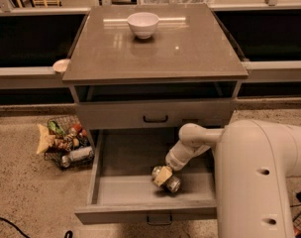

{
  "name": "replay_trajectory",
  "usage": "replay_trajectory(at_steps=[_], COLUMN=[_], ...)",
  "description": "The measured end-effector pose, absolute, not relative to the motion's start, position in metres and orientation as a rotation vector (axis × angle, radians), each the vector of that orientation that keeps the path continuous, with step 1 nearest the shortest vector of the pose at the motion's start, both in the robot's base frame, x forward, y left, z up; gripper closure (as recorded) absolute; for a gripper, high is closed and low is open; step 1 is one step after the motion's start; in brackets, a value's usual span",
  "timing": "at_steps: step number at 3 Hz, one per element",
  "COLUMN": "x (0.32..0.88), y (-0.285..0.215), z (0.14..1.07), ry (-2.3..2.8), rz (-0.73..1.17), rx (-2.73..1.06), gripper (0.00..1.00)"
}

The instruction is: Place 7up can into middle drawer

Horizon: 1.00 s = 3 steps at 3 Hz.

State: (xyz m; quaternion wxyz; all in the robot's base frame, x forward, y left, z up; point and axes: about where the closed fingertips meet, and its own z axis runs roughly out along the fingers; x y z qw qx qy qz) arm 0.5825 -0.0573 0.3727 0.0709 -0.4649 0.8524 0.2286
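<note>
The middle drawer (121,190) is pulled open below the cabinet's closed upper drawer (155,117). The 7up can (172,183) lies on its side on the drawer floor, near the front right. My gripper (163,176) reaches down into the drawer at the end of the white arm and sits right at the can, over its middle. Most of the can is hidden by the gripper.
A white bowl (143,24) stands on the cabinet top (190,48). A wire basket of snacks and bottles (66,145) sits on the floor left of the drawer. My white arm body (259,177) fills the lower right.
</note>
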Motion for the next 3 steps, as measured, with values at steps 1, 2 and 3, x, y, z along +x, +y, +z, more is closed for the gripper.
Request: replay_trajectory(at_steps=[1, 2, 3], x=[0.579, 0.572, 0.559], y=[-0.063, -0.077, -0.099], z=[0.395, 0.435, 0.478], ry=[2.511, 2.416, 2.321], rz=[0.697, 0.739, 0.75], rx=[-1.38, -1.345, -1.324], gripper=[0.0, 0.0, 0.0])
